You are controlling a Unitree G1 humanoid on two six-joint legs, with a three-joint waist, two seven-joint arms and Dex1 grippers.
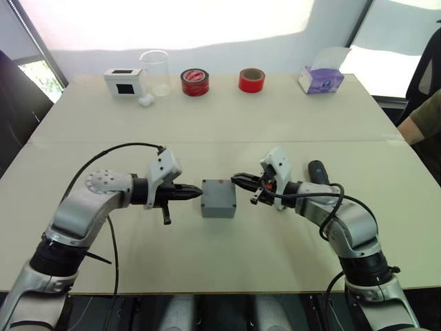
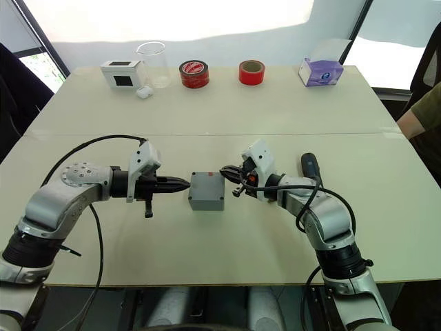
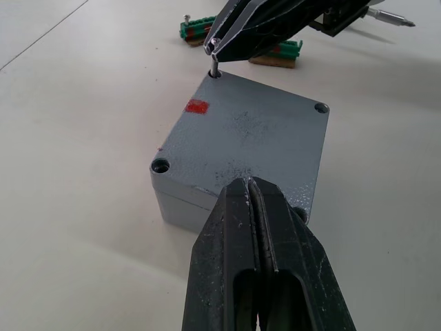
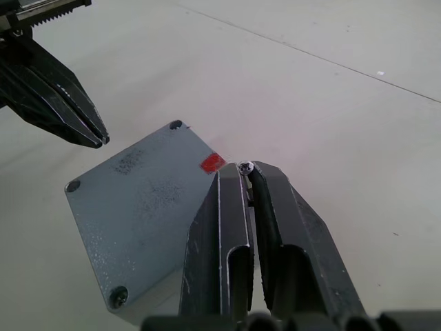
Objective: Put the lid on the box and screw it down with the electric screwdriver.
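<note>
Here the right gripper [image 4: 246,172] is clenched on a small screw [image 4: 245,167], holding it over a corner hole of the lid [image 3: 255,138], beside the red mark [image 3: 197,107], which bears no readable writing. The left gripper [image 3: 249,189] is pressed closed and empty, its tip at the opposite edge. The lid sits on the box [image 1: 218,198] mid-table. The electric screwdriver [image 1: 318,172] lies behind the right arm.

Both eye views look forward and down from head height across the whole surface [image 1: 227,124], sharing nearly the same field, slightly offset. Each wrist view sits close behind its own tool, facing the box [image 3: 241,148] from opposite sides; both share its lidded top.
</note>
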